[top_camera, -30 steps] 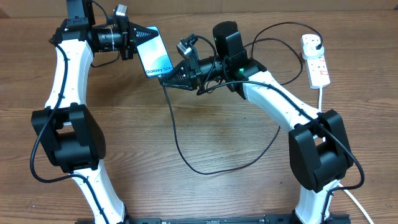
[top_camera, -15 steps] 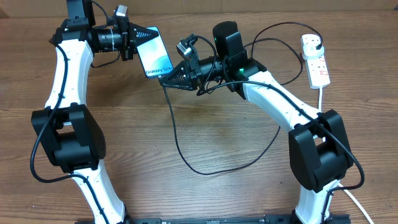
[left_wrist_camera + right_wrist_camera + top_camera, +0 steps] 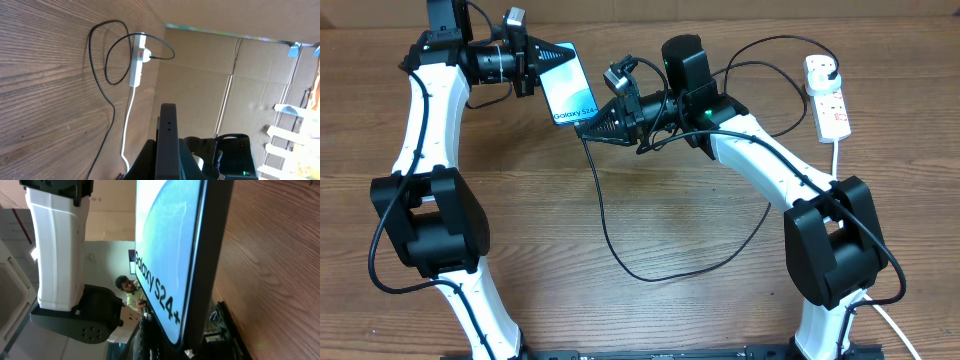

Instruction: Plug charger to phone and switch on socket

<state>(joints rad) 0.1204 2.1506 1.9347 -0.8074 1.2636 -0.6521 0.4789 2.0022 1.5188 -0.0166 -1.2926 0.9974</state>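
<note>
Jaws of the left gripper (image 3: 548, 60) clamp the phone (image 3: 570, 90) by its far short end, at eleven o'clock on the table (image 3: 670, 320). The right gripper (image 3: 588, 125) meets the phone's other end, at five o'clock from it. Its jaws pinch the tip of the charger (image 3: 601, 210). The phone is slim and rigid, with cyan glass and a black rim; it is probably slick and breakable, so best held by the edges. The charger is a thin, limp black cable, best gripped just behind the tip. The socket (image 3: 827, 95) lies at two o'clock.

**Left arm** (image 3: 420, 110) and **right arm** (image 3: 770, 160): white tubular links, bulky black joint housings (image 3: 435, 225), thin black cables (image 3: 373, 240). **Left gripper** (image 3: 555, 55) and **right gripper** (image 3: 586, 127): black, wedge-shaped. Green light (image 3: 704, 112), apparently an indicator, on right arm.
</note>
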